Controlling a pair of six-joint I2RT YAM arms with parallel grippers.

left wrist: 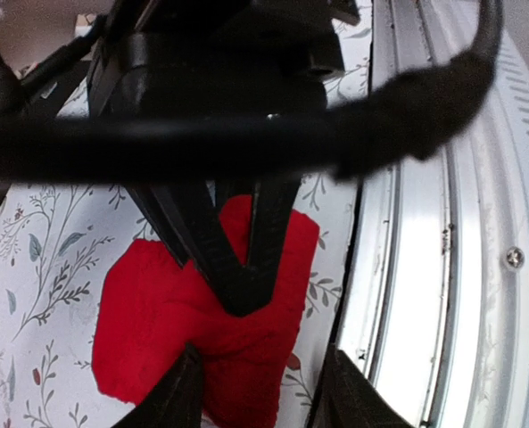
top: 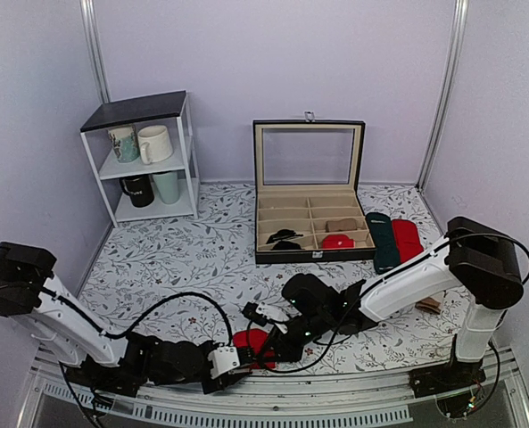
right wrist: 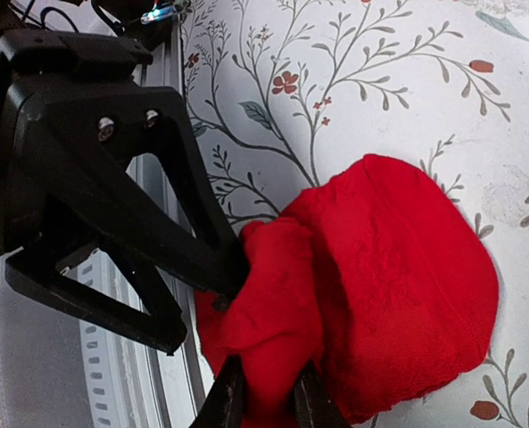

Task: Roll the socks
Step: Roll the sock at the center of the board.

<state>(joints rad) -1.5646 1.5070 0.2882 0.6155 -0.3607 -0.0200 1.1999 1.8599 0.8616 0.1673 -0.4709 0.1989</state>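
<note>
At the near edge of the counter (top: pixel 175 259), with our right hand (right wrist: pixel 266 397) pinched on the socks (right wrist: pixel 398 285) (left hand (left wrist: pixel 266 392) spread apart), we should tuck the loose fold snugly inward.

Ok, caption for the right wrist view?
Right gripper pinches the bundled red socks on the floral tablecloth; left gripper open alongside.

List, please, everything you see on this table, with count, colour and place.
socks: one bundle, bright red, near front edge
red sock: one, plain red, right of box
green sock: one, dark green, between box and red sock
box: one, black, open, back centre
mugs: four, mixed colours, on shelf
shelf: one, white, back left
left gripper: black, jaws open at the socks
right gripper: black, jaws shut on the socks
</note>
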